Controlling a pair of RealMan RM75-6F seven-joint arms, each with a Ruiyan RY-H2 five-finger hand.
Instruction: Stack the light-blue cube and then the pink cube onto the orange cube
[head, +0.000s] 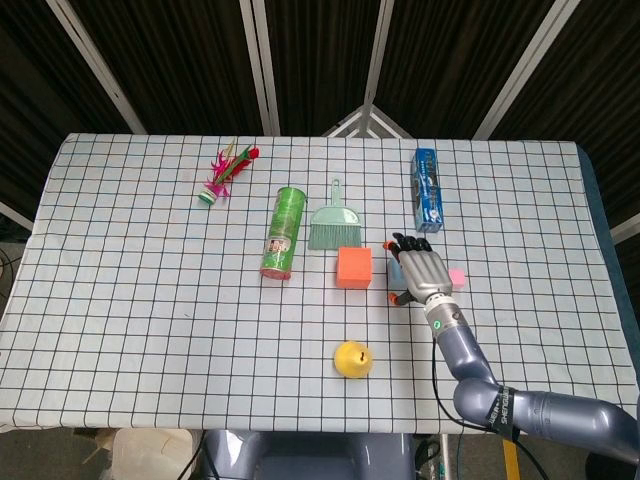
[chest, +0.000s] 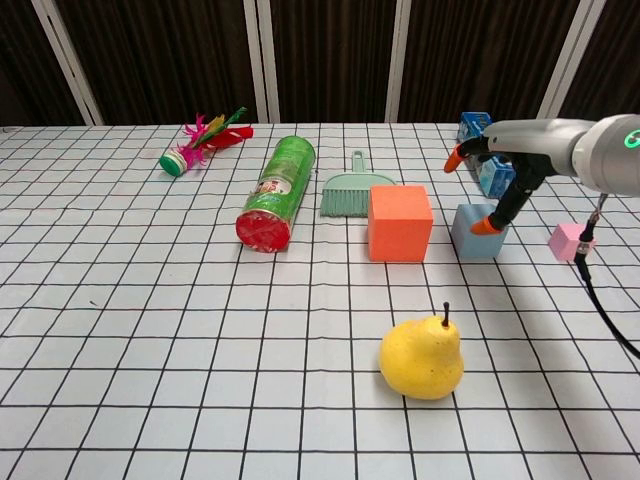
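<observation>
The right hand (chest: 505, 170) hangs over the light-blue cube (chest: 472, 232) with its fingers spread wide, holding nothing. That cube sits on the worktop (head: 130, 290) just right of the orange cube (chest: 399, 222), with a small gap between them. The pink cube (chest: 570, 241) sits farther right, apart from both. A green brush (chest: 350, 190) lies right behind the orange cube, and a green can (chest: 277, 192) lies to its left. A blue box (head: 428, 190) is behind the hand. A yellow pear (chest: 422, 357) stands in front. The left hand cannot be seen.
</observation>
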